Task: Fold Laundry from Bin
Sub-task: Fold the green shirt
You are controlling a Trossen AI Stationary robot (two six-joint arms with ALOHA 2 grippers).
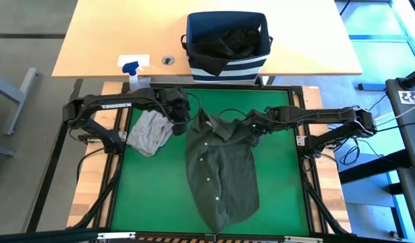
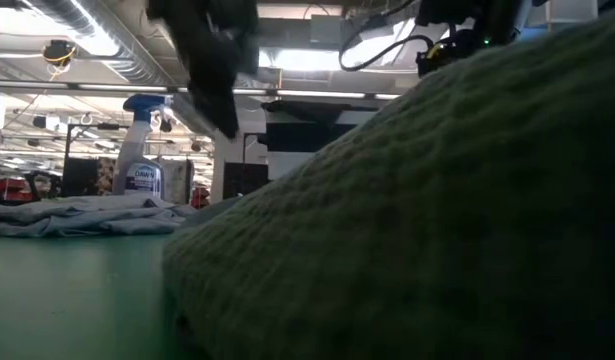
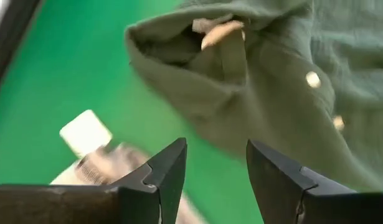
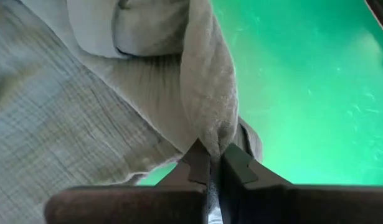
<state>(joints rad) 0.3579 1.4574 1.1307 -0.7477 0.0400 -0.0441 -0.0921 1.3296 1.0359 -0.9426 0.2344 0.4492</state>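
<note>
A dark olive green shirt (image 1: 220,175) is spread over the green mat, collar toward the far edge, hem toward the near edge. My right gripper (image 1: 251,135) is shut on its cloth to the right of the collar. My left gripper (image 1: 187,111) hovers open just left of the collar (image 3: 197,56), with nothing between its fingers (image 3: 169,171). A light grey garment (image 1: 150,131) lies crumpled on the mat at the left. The navy striped bin (image 1: 227,67) stands on the wooden table beyond the mat, with black cloth (image 1: 231,40) inside. My right gripper pinches a raised fold of the olive shirt (image 4: 210,134) between its two fingers, on the shirt's right side close to the collar. The fingers come from above, slanting down. The upper part of the shirt is lifted off the mat.
A spray bottle with a blue nozzle (image 1: 133,71) stands at the mat's far left corner, near the grey garment. The mat's black frame (image 1: 305,155) runs round the work area. Bare green mat (image 1: 281,182) shows right of the shirt and at the near left.
</note>
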